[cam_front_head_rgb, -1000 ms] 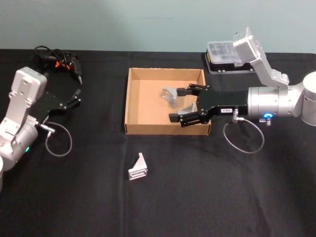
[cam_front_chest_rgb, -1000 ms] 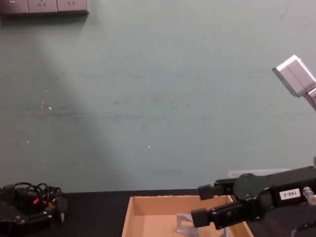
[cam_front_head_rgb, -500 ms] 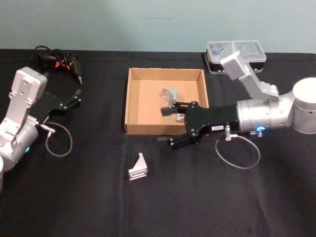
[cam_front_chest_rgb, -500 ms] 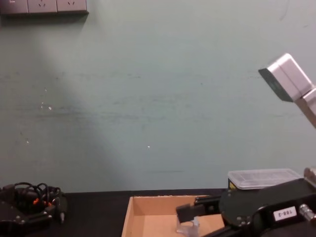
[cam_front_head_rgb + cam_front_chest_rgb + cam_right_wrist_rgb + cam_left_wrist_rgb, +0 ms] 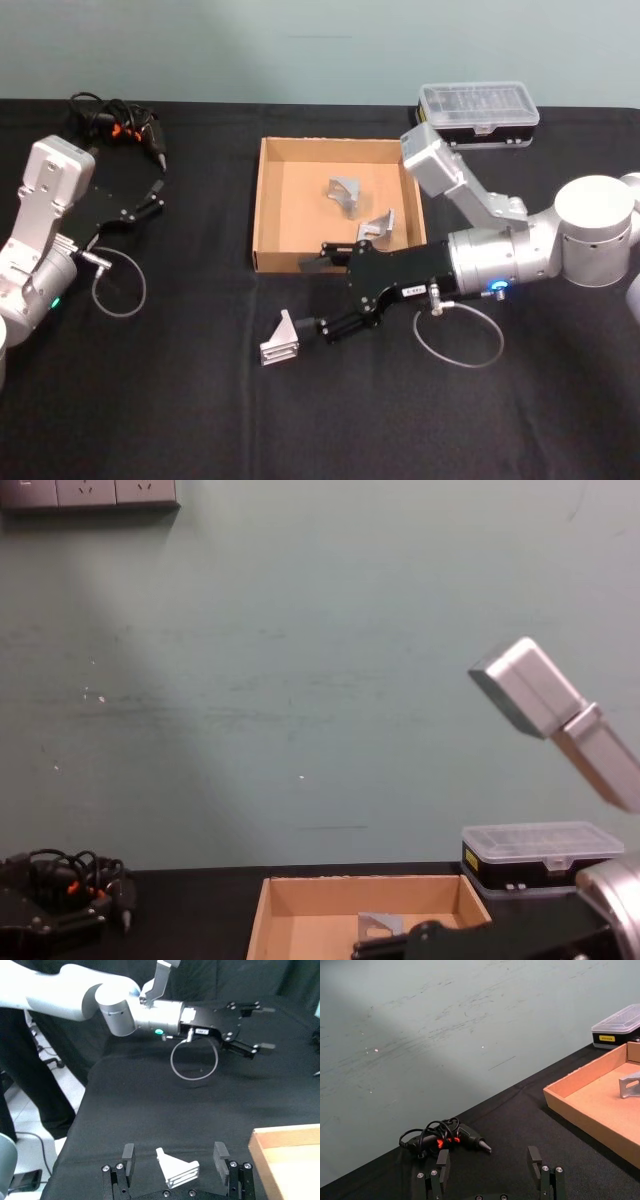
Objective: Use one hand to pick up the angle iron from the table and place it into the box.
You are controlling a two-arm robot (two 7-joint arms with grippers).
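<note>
One angle iron [image 5: 280, 340] lies on the black table [image 5: 150, 400], in front of the tan box [image 5: 266, 205]. My right gripper [image 5: 318, 297] is open just to its right, low over the table. In the right wrist view this angle iron [image 5: 177, 1170] sits between the spread fingers [image 5: 128, 1156], untouched. Two more angle irons [image 5: 346, 192] [image 5: 378, 228] rest inside the box, and one of them [image 5: 380, 923] shows in the chest view. My left gripper [image 5: 150, 195] is parked at the far left, open with nothing between its fingers [image 5: 534, 1157].
A clear-lidded plastic case [image 5: 478, 105] stands behind the box at the right. A black tool with tangled cables [image 5: 115, 120] lies at the back left. The box's corner [image 5: 287, 1160] is close to the right gripper. The right arm's elbow [image 5: 432, 160] hangs over the table, well to the right of the box.
My right gripper has left the box and moved forward and left, down to the angle iron on the table. One angle iron stays where the gripper was. The left arm has not moved.
</note>
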